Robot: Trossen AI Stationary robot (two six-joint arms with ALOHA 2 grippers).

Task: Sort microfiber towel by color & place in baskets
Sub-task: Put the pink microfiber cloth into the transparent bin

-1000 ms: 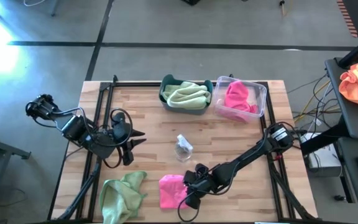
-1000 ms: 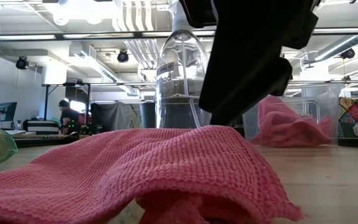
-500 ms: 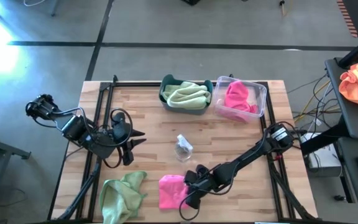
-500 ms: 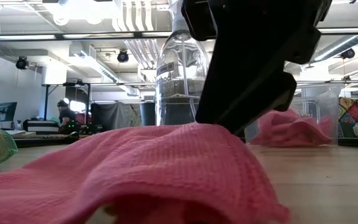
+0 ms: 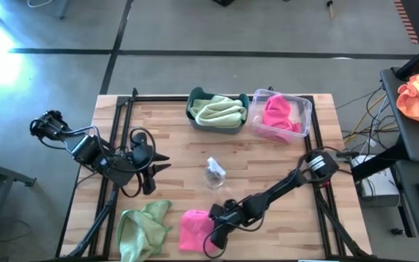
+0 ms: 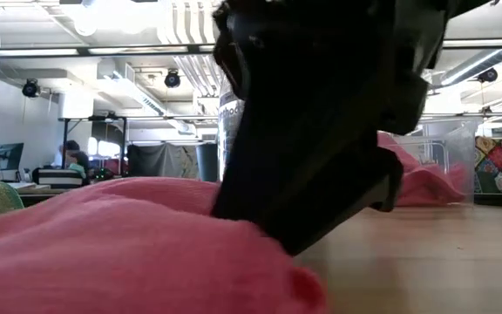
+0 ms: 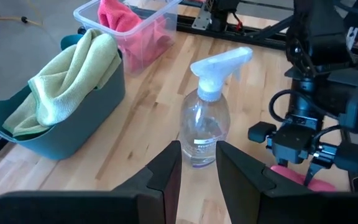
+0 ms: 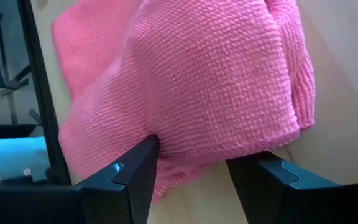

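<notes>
The right gripper point(image 5: 211, 231) is reaching down at the near edge of the wooden bench point(image 5: 180, 156), its 2 fingers spread apart and straddling a fold of the loose bright pink microfiber towel point(image 5: 193, 228), which is lying flat on the wood. In the right wrist view the towel point(image 8: 191, 87) is bulging between the 2 dark fingers point(image 8: 132, 177), not yet pinched. Just beside it, a light sage green microfiber towel point(image 5: 142, 227) is lying crumpled on the bench. At the far edge, the dark teal-blue plastic basket point(image 5: 193, 115) is holding a green towel point(image 5: 220, 113), and the clear see-through plastic basket point(image 5: 304, 110) next to it is holding a pink towel point(image 5: 277, 113). A clear plastic spray bottle point(image 5: 214, 172) is standing near the middle. The left gripper point(image 5: 158, 164) is hovering over the bench's left side, its fingers parted around nothing.
</notes>
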